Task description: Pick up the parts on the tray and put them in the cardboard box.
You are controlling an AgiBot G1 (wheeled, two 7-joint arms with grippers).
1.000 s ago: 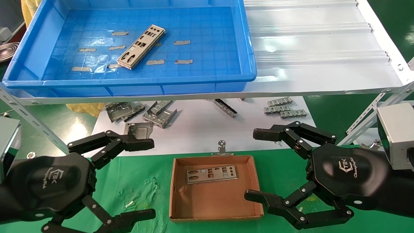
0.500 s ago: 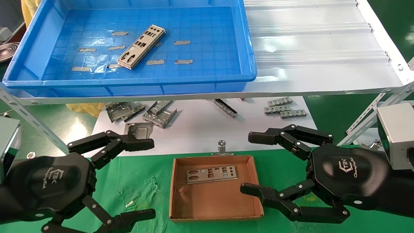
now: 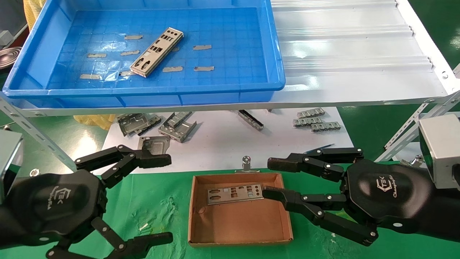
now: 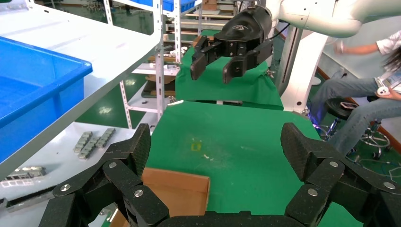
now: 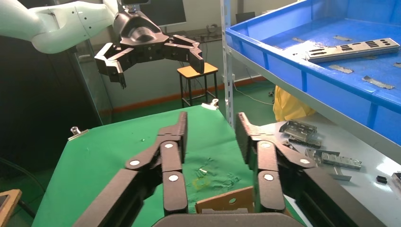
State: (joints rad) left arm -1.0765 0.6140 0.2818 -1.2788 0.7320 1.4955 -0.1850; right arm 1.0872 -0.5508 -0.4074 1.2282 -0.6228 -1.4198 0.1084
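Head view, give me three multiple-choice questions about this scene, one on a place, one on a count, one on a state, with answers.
1. Where does the part outside the tray lie?
A. in the cardboard box
B. on the white shelf
C. on the green cloth

2. How many parts remain in the tray?
A. none
B. one
C. three

3. What is the right end effector holding?
A. a part
B. a bracket
C. nothing

Answers:
1 A: a silver part lies flat on the floor of the cardboard box.
2 B: one part lies in the blue tray.
3 C: the right end effector is empty, fingers apart above the box.

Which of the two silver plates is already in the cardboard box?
The plate lying flat in the cardboard box, by the right gripper; the other plate lies in the blue tray.
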